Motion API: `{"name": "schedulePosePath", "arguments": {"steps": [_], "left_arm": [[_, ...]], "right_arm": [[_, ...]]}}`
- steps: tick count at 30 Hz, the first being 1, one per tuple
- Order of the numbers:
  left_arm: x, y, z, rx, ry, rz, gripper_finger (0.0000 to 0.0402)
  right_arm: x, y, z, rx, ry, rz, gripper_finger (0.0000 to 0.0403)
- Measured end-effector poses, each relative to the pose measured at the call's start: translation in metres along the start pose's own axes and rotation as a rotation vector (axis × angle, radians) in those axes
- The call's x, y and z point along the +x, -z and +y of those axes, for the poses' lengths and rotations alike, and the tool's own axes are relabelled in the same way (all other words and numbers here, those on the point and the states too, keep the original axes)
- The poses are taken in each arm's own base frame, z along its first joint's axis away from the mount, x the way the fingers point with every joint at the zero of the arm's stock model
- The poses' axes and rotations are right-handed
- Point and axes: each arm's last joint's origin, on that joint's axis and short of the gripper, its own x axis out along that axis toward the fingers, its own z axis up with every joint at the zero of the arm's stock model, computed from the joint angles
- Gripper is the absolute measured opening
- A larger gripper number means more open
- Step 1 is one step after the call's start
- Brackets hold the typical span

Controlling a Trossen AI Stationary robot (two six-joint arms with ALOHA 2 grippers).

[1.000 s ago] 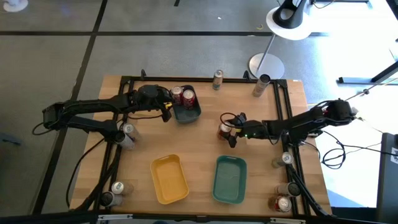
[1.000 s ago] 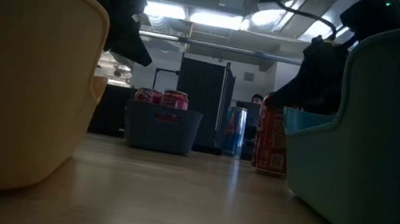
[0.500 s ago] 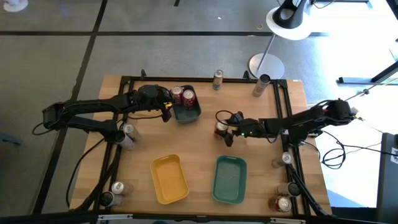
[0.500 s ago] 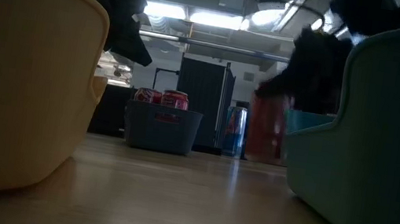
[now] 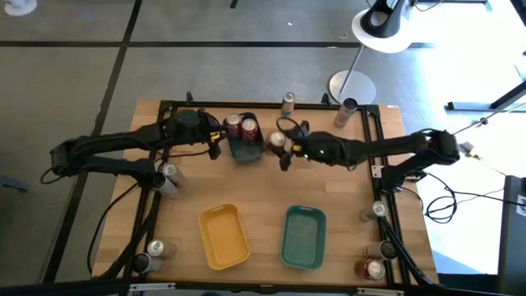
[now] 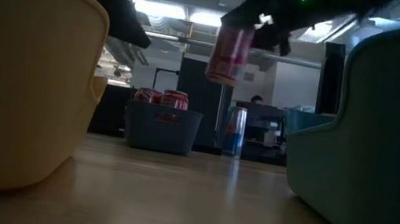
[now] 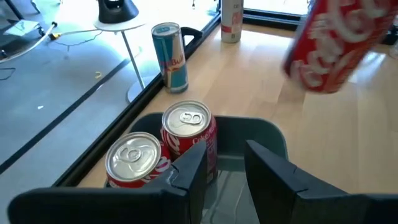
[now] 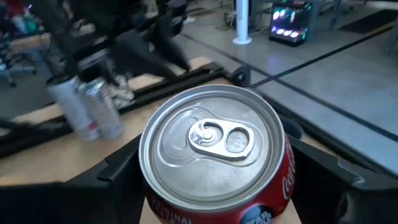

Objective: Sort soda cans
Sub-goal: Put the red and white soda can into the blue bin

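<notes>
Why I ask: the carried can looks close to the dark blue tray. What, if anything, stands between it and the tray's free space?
Nothing visible does. The right gripper holds the red can lifted above the table, beside the dark blue tray. Two red cans fill the tray's far side; the near side is free.

Two dark jointed arms trailing black cables.

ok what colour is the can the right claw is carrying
Red-sided metal soda can with a silver top, clearest in the right wrist view.
</notes>
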Motion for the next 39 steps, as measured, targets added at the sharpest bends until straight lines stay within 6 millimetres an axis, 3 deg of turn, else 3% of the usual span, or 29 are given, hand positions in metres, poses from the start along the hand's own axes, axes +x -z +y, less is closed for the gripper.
{"name": "schedulePosePath", "arguments": {"steps": [9, 17, 39], "left_arm": [[-0.003, 0.005, 0.000, 0.001, 0.002, 0.054, 0.0100], [-0.003, 0.007, 0.000, 0.006, 0.003, 0.070, 0.0100], [-0.003, 0.007, 0.000, -0.011, 0.002, 0.075, 0.0100]], "right_arm": [[0.061, 0.007, -0.018, 0.014, 0.030, -0.045, 0.0293], [0.097, 0.029, -0.024, 0.000, 0.028, 0.035, 0.0293], [0.120, 0.073, -0.027, -0.008, 0.063, 0.168, 0.0293]]}}
